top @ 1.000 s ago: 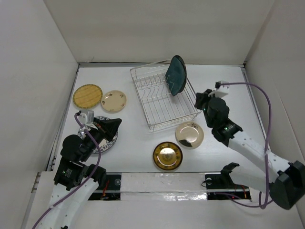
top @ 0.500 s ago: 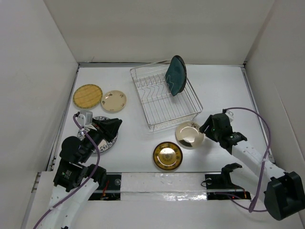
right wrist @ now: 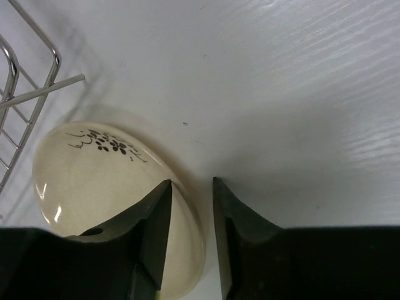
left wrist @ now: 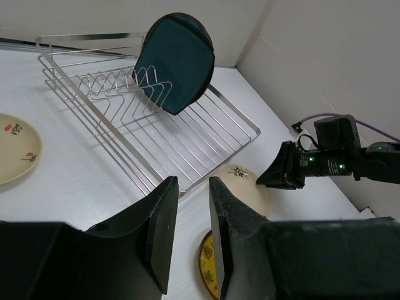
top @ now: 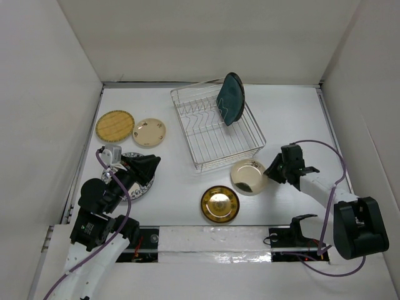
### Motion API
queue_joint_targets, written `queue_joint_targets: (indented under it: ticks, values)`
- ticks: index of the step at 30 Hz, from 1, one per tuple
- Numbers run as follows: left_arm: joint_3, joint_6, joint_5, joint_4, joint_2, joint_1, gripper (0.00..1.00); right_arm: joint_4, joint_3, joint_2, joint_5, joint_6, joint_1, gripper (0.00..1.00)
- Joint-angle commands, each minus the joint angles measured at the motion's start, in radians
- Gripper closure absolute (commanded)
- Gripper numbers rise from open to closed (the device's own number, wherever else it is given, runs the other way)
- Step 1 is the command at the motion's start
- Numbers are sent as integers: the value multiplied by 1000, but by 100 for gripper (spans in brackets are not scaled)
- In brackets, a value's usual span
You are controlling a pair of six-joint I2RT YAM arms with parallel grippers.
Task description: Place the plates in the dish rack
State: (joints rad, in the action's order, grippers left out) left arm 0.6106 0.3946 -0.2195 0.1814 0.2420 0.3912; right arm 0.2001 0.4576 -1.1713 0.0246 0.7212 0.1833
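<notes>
Right gripper [right wrist: 190, 183] part-open, jaws astride rim of champagne plate [right wrist: 94, 169], no firm clamp visible. Plate on table [right wrist: 281, 94], just beside rack [top: 215, 140]. Likely stiff, glossy, slippery, breakable: pinch rim only.

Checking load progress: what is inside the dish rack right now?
Only the dark teal plate and a dark round one right behind it, standing on edge at the far right of the dish rack. The other prongs show bare. The spot directly behind those plates is covered.

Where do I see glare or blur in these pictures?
Top view: sharp, with a bright reflection on the gold plate. Right wrist view: small highlights on the pale plate, fingers dark and soft. Left wrist view: rack sharp, near fingers dark.
</notes>
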Motion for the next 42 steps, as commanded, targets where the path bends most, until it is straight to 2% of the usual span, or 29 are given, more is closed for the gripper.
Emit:
queue_joint_targets:
  ticks: [1, 6, 10, 19, 24, 25, 28, 30, 34, 37, 42]
  values:
    - [-2, -2, 9, -37, -3, -2, 76, -22, 23, -21, -46, -39, -15, 75]
    - [-3, 3, 19, -36, -20, -2, 76, 42, 49, 1, -31, -60, -15, 86]
    - [-2, 3, 17, -36, -26, -2, 76, 119, 99, 56, 17, -68, 5, 100]
    - [-2, 4, 23, -36, -38, -2, 76, 429, 298, 231, 98, -131, 116, 100]
    - [-5, 6, 25, -36, -38, -2, 76, 557, 441, 265, 52, -115, 293, 100]
    - [-5, 6, 26, -37, -37, -2, 76, 590, 467, 248, 48, -115, 365, 100]
    - [-3, 7, 26, -36, -35, -2, 76, 691, 564, 179, 89, -126, 509, 100]
    - [-5, 6, 26, -34, -36, -2, 76, 731, 613, 147, 133, -131, 557, 100]
    - [-5, 7, 26, -36, -40, -2, 76, 675, 743, 107, 170, -164, 601, 100]
    - [-5, 7, 22, -36, -30, -2, 76, 576, 848, 40, 316, -242, 601, 100]
    - [-6, 7, 25, -37, -29, -2, 77, 409, 985, -118, 670, -431, 593, 100]
